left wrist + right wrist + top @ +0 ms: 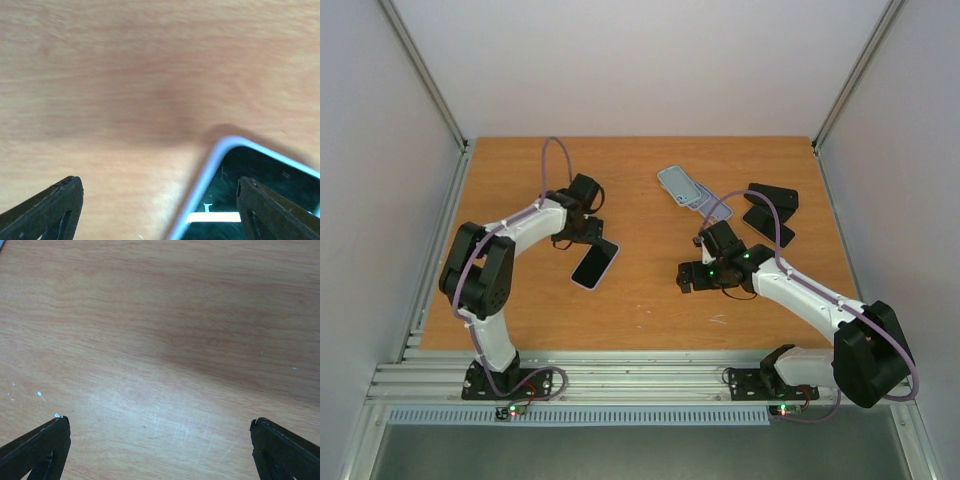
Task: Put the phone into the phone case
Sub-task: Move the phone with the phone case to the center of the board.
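- table: wood-grain board, matt, warm brown; fine pale scratches and a few white specks to the right of the phone
- phone: glossy black glass face that mirrors light; smooth, pale rim
- phone case, beyond the phone to its right: smooth pale-blue plastic, by its look
- fingers of the right gripper: matt black plastic; slightly grainy edges
- rail, nearer than the phone: ribbed bare metal; dull sheen
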Tool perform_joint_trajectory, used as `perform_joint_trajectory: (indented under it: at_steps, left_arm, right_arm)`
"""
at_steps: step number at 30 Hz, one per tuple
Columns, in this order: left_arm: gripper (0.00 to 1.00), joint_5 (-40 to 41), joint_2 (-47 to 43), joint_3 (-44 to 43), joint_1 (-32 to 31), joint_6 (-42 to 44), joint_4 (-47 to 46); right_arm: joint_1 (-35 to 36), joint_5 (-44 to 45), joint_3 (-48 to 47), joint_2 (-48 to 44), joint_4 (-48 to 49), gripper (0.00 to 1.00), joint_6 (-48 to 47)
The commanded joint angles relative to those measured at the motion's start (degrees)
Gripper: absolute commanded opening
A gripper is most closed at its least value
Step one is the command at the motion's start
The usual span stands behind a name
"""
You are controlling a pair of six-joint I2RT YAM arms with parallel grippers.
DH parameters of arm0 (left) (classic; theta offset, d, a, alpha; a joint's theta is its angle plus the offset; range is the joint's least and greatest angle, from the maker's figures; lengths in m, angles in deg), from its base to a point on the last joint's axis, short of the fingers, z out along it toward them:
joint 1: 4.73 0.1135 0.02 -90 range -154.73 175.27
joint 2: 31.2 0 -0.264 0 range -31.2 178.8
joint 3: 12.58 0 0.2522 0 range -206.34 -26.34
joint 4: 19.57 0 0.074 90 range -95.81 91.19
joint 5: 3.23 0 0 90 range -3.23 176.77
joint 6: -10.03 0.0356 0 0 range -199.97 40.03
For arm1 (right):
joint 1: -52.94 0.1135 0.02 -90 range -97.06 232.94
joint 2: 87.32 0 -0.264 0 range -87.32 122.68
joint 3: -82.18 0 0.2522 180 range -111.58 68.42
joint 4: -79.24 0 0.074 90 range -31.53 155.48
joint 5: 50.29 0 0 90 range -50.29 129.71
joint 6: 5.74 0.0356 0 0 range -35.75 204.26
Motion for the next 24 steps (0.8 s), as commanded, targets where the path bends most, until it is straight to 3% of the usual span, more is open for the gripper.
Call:
perform_joint_trajectory:
  at_steps: [1,6,14,24]
  left_arm:
    - [0.85,-3.36,3.14,-2.85,3.43,5.45,2.6]
    - [0.91,-11.12,-1.06,2.06,1.82,6.49,-1.78]
    - [0.99,-6.95,-0.08,3.76,-2.55,8.83,0.01]
    - [0.99,-7.75,3.39,2.24,-4.85,10.22,2.04]
  right_arm:
    - [-0.36,-1.23,0.19,-1.06,-0.67,0.98,-1.03]
    - [-0.35,-0.95,0.65,-1.19,-0.34,0.98,-0.92]
    - [-0.34,-1.76,0.68,-1.32,-0.27,0.98,-0.77]
    - [-0.31,-2.17,0.96,-1.5,-0.55,0.99,-0.68]
